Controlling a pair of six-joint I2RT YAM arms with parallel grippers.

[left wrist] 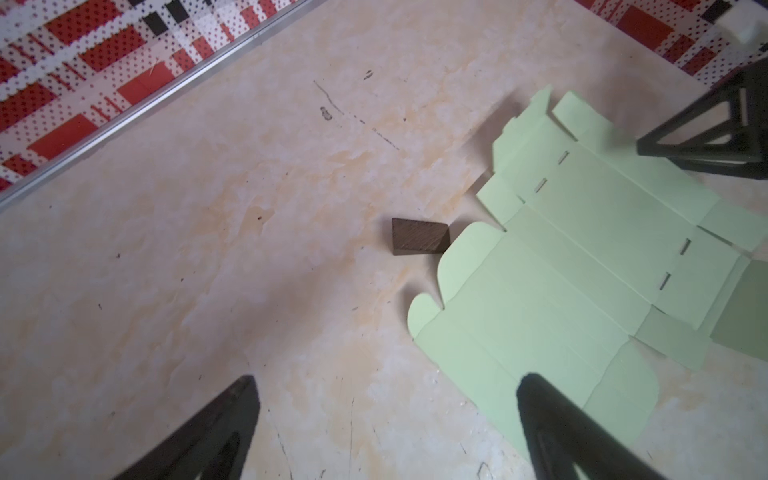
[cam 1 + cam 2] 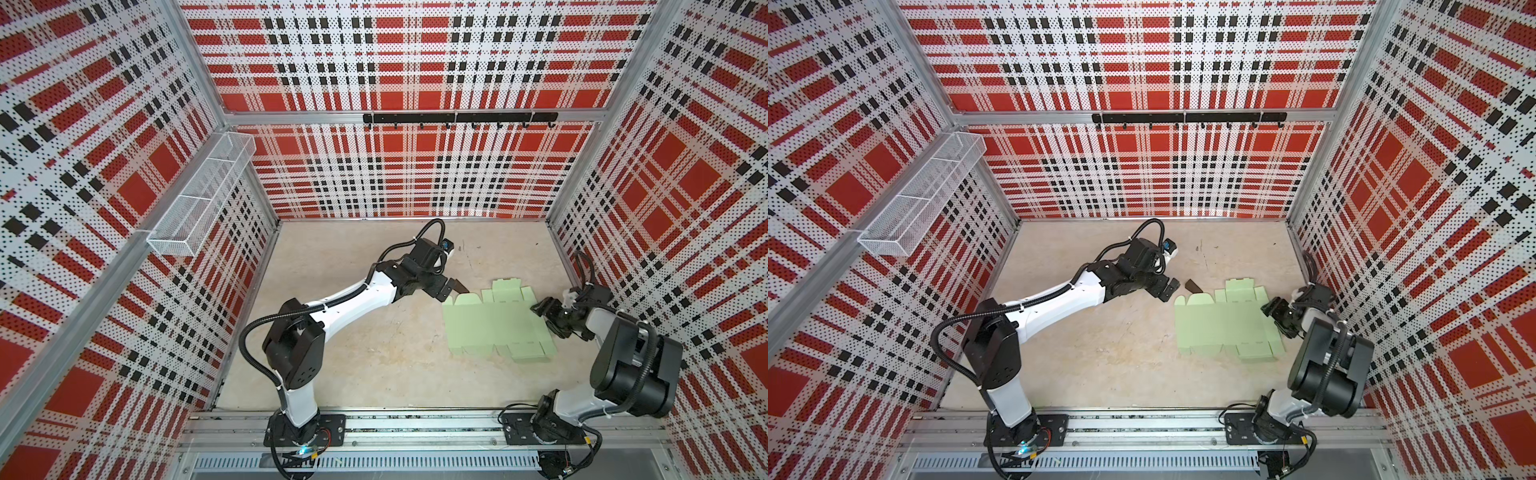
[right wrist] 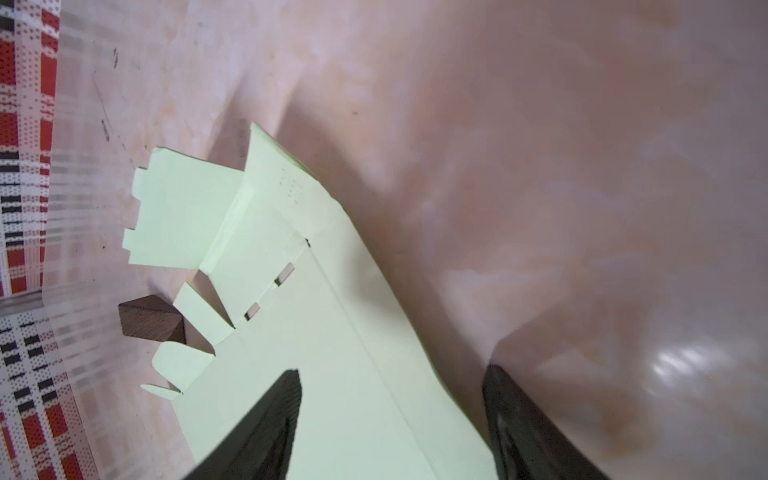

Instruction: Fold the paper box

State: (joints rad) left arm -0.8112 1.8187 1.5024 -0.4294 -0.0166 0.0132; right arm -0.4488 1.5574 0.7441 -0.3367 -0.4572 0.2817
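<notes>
The paper box (image 2: pixel 490 328) (image 2: pixel 1221 328) lies as a flat, unfolded sheet on the table (image 2: pixel 353 353), right of centre and toward the right arm.

The left gripper (image 2: pixel 446 291) (image 1: pixel 388 378) hangs at the sheet's far-left corner with its jaws spread wide and nothing between them. In the left wrist view one finger (image 1: pixel 552 415) overlaps a rounded flap, but I cannot tell if it touches.

The right gripper (image 2: pixel 540 309) (image 3: pixel 388 372) sits at the sheet's right edge, jaws apart with a clear gap. That edge, slightly lifted, runs between them, one finger (image 3: pixel 270 415) over the card and one over bare table.

A small dark brown wedge (image 2: pixel 1194 286) (image 1: pixel 419 241) lies just beside the far-left flaps.
</notes>
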